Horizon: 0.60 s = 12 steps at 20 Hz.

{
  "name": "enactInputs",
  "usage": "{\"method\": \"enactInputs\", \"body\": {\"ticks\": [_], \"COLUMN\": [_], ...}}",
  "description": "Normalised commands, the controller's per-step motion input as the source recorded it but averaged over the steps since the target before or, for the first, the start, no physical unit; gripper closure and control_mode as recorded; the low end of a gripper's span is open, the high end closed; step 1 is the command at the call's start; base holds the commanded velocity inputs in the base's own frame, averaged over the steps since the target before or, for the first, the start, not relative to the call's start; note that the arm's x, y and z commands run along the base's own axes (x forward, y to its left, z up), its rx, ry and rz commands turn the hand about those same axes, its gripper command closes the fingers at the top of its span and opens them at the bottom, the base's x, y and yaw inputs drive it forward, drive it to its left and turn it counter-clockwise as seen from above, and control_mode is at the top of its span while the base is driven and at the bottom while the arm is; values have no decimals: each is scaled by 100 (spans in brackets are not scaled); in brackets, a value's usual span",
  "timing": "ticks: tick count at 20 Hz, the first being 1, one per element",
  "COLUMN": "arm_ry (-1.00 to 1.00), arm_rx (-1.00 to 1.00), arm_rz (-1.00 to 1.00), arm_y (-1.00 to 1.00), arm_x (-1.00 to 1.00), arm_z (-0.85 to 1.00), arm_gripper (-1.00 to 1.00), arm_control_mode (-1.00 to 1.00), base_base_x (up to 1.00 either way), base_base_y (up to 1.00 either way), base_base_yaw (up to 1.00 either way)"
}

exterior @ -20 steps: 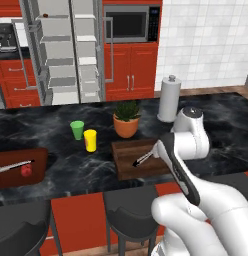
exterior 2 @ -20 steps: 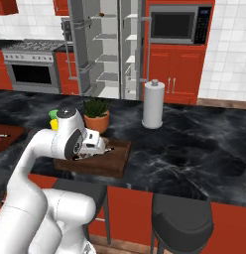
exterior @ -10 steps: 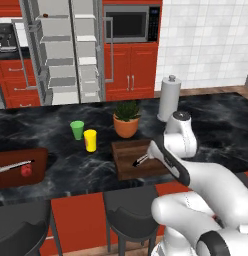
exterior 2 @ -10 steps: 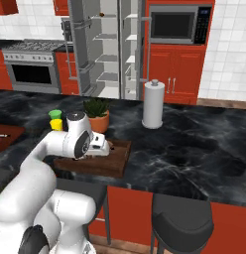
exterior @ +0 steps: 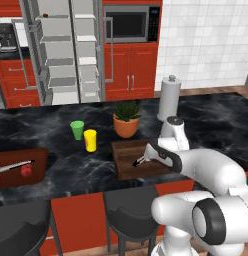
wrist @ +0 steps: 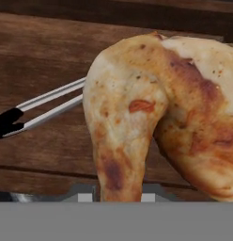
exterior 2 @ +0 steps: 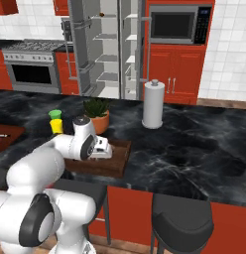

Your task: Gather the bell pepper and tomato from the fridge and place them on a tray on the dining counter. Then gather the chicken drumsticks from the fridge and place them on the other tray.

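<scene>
Hand (wrist: 119,195) grips a drumstick (wrist: 137,113) low over the dark tray (exterior: 127,160) on the counter (exterior: 216,120), ready to release.

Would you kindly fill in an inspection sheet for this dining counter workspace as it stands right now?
Surface: dining counter, black marble, dry.
Job's things: chicken drumstick held over the other tray; tongs lie in that tray. A tray at far left carries a tomato and more tongs. Fridge stands open.
Clutter: green cup, yellow cup, potted plant, paper towel roll.
Grippers: gripper closed on the drumstick's narrow end.
Cables: nothing seen.
Surroundings: microwave, red cabinets, stove, stools.
</scene>
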Motion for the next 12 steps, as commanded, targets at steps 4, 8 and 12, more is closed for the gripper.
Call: {"method": "enactInputs", "body": {"ticks": [4, 8, 12], "arm_ry": [0, 0, 0], "arm_rx": [0, 0, 0], "arm_rz": [0, 0, 0], "arm_y": [0, 0, 0], "arm_x": [8, 13, 16], "arm_z": [-30, -27, -23], "arm_gripper": [100, 100, 100], "arm_control_mode": [-100, -100, -100], "base_base_x": [0, 0, 0], "base_base_y": [0, 0, 0], "base_base_yaw": [0, 0, 0]}}
